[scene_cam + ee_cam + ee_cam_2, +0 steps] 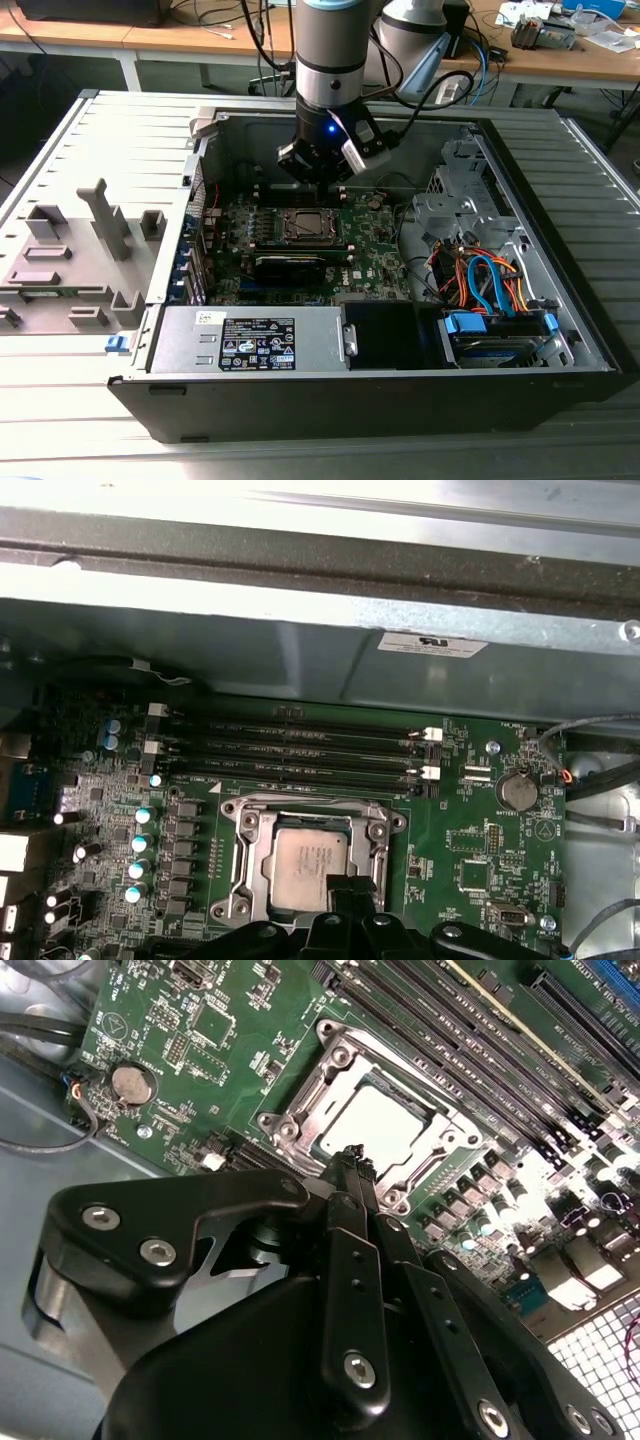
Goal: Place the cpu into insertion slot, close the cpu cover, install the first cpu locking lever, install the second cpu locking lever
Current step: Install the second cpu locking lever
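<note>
Here, cpu (312, 865) seated in the insertion slot (252, 852), cpu cover (425, 1175) down around it; pincer (352, 1160) poised just above, fingers together, holding nothing

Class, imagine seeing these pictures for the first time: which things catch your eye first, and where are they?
The gripper hangs inside the open computer case, its fingers together just above the socket's edge. Beneath it the silvery cpu sits in the insertion slot with the cpu cover down around it, on the green motherboard.
</note>
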Available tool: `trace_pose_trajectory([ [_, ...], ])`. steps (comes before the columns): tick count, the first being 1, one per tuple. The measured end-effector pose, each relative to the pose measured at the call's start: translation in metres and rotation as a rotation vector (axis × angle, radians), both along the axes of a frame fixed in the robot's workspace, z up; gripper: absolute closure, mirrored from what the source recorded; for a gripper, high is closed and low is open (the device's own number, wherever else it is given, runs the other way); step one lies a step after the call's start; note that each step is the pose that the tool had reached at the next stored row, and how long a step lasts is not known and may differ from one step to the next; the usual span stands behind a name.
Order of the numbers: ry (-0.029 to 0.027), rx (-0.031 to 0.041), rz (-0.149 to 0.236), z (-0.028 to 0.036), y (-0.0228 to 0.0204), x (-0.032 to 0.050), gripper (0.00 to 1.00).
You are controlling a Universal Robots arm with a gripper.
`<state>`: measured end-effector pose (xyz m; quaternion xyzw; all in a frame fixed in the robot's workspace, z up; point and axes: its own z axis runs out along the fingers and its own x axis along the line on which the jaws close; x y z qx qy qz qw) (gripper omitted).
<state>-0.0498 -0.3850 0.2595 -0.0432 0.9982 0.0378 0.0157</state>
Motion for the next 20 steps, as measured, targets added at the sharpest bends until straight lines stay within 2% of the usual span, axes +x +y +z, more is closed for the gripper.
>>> trace_pose_trajectory([
  [7, -0.0001, 0.0001, 0.0, -0.0003, -0.0022, 0.0, 0.89],
  [13, 0.0, 0.0001, 0.0, -0.0007, -0.0078, 0.0, 0.89],
  [20, 0.0, 0.0001, 0.0, -0.0008, -0.011, 0.0, 0.89],
])
